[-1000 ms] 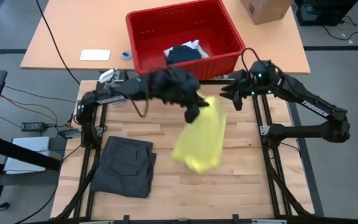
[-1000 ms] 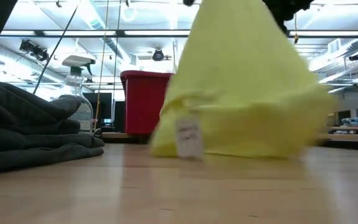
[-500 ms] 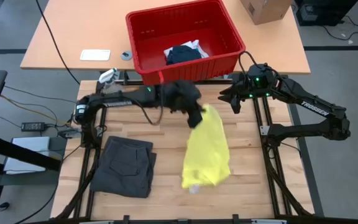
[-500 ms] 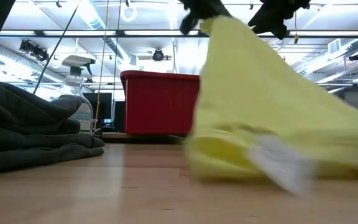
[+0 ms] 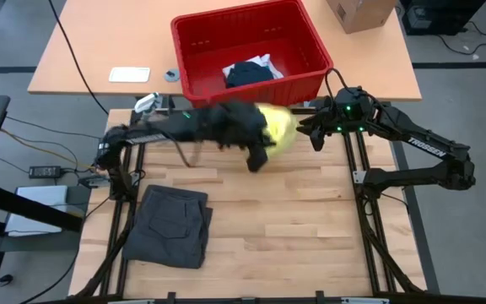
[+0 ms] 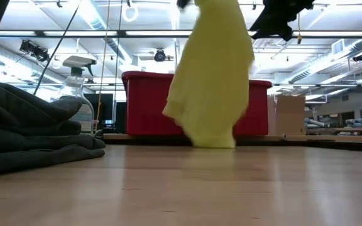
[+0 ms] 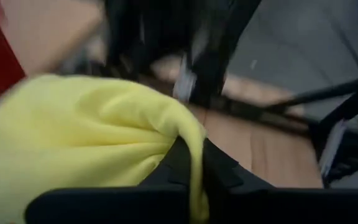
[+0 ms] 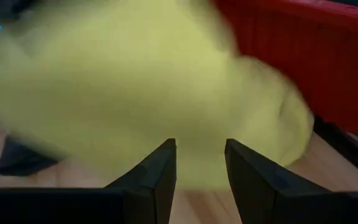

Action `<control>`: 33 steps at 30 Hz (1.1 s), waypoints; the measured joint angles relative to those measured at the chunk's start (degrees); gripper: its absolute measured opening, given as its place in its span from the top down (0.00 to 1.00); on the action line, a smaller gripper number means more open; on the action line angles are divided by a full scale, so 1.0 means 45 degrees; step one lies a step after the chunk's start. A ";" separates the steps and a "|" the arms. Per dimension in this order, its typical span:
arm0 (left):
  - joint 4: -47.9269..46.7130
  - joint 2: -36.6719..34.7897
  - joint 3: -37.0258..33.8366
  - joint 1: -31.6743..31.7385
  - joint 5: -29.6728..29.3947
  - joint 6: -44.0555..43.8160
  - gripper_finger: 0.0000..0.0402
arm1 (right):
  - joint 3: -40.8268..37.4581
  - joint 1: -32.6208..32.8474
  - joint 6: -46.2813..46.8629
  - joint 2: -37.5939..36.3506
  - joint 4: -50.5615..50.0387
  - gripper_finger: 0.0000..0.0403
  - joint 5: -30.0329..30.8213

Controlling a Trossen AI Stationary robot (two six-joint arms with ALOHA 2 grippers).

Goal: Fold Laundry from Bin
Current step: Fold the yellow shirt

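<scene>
Left claw (image 5: 264, 145) is pinching the yellow garment (image 5: 278, 128) at the far middle of the table (image 5: 277, 219); in the left wrist view we see the cloth caught between the two dark fingers (image 7: 179, 163), which are pressed together on it. From the low view the yellow garment (image 6: 210, 75) hangs down from above, its lower end close to the tabletop, though we cannot tell if it touches. Right claw (image 5: 308, 133) sits just to the right of the cloth, near the table's far right edge; its fingers (image 8: 161, 169) stand apart, with the yellow garment (image 8: 135, 87) in front of them and nothing between them. We see the bin (image 5: 194, 52) beyond the table's far edge, holding a dark blue garment (image 5: 247, 74) and a white one (image 5: 264, 61). A dark grey garment (image 5: 171, 226) lies folded on the near left of the table, well apart from both claws.
</scene>
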 joint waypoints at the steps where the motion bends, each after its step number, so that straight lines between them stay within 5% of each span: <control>1: 0.0465 0.0030 -0.0855 -0.0134 -0.0199 -0.0754 0.93 | 0.0000 0.0000 0.0028 0.0020 0.0006 0.64 0.0214; 7: 0.4118 0.0047 -0.5337 -0.0614 0.1164 -0.5940 0.75 | 0.0000 -0.0060 -0.0055 0.0286 0.0223 0.64 0.0958; 11: 0.4695 0.0028 -0.5881 -0.0762 0.1516 -0.7014 0.59 | 0.0000 -0.0073 -0.0103 0.0617 0.0305 0.64 0.0963; 19: 0.2259 -0.0040 -0.4605 0.0900 0.0989 -0.4900 0.46 | 0.0005 -0.0097 -0.0021 0.2270 0.0798 0.64 0.0615; 24: 0.0993 -0.0048 -0.4632 0.3055 0.2951 -0.3062 0.50 | 0.0005 -0.0340 0.0434 0.3928 0.1008 0.64 0.0640; 33: 0.0173 -0.0007 -0.4632 0.6776 0.4161 -0.0193 0.53 | 0.0000 -0.1741 0.0276 0.6315 0.4180 0.64 0.1334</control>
